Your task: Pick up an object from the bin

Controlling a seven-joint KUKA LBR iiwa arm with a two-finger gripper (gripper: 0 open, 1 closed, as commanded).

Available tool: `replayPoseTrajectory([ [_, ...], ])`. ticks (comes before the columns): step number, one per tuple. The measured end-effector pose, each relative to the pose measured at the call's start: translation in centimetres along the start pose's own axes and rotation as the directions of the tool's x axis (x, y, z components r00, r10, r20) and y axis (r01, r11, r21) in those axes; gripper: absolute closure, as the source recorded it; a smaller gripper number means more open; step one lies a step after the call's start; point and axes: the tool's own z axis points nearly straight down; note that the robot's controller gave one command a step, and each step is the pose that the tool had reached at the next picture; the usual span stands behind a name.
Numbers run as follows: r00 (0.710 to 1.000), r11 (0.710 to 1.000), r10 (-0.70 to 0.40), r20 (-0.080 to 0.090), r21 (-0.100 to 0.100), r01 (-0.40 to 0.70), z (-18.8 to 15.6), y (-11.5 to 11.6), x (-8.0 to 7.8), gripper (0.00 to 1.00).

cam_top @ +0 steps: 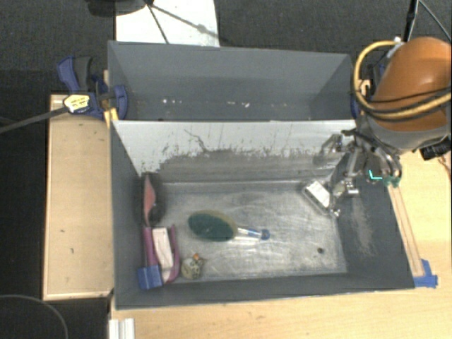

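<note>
Claw (326, 196) hangs at the right of the bin (233, 150) — spread or pressed together, unclear — apparently nothing picked yet; green brush (212, 226) lies apart.

The bin (282, 260) is matt grey metal, scuffed and scratched pale; the brush (212, 227) has a clear glossy plastic handle; the gripper (332, 196) is bare shiny metal under a smooth orange cover (413, 69).

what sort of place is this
Probably a robot grasping test rig in a lab: a grey metal bin with a few loose things, such as a green brush, and a gripper over its right side.
</note>
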Motion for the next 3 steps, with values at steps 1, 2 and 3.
replayPoseTrajectory([
  [1, 1.0, 1.0, -0.02, -0.001, 0.0, 0.02, 14.2, 2.6, 0.9, 0.0],
  [2, 0.997, 0.997, -0.072, 0.005, -0.004, 0.072, 10.7, 12.4, 5.7, 0.0],
  [3, 0.996, 0.996, 0.093, 0.004, -0.001, -0.093, 14.8, 12.0, 4.3, 0.0],
])
